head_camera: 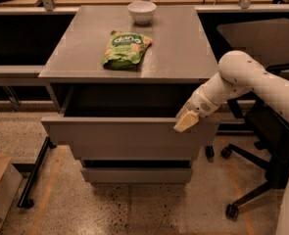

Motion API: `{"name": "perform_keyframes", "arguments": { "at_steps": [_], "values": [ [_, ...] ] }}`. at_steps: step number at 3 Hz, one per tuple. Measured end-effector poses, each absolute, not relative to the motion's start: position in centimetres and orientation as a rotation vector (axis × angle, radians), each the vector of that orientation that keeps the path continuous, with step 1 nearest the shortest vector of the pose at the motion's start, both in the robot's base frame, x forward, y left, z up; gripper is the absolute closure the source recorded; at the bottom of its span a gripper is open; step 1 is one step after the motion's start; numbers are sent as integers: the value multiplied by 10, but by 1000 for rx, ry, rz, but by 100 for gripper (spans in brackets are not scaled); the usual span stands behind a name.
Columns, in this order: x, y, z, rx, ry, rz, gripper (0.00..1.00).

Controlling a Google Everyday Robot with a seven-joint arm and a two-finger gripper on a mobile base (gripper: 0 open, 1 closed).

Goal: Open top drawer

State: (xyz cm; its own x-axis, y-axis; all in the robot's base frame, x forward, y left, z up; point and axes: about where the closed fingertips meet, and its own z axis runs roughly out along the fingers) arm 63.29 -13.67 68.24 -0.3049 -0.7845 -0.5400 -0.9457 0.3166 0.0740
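The top drawer (129,133) stands well out from under the tabletop (183,48), its dark box open to view, jutting past the narrower drawer fronts (136,174) below it. The pincer (185,122) sits at the right end of that drawer's front top edge; clenched or released, I cannot tell. Above the drawer lie a green snack bag (126,49) and a white bowl (141,11).

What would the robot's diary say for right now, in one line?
top drawer: pulled out | gripper: at upper right edge of drawer front | cabinet top: green snack bag, white bowl
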Motion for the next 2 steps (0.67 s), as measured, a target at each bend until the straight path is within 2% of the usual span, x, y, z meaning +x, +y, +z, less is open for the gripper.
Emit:
{"name": "perform_keyframes", "arguments": {
  "at_steps": [1, 2],
  "values": [
    [617, -130, 677, -1537, 2221, 584, 16],
    [584, -127, 673, -1465, 2296, 650, 0]
  ]
}}
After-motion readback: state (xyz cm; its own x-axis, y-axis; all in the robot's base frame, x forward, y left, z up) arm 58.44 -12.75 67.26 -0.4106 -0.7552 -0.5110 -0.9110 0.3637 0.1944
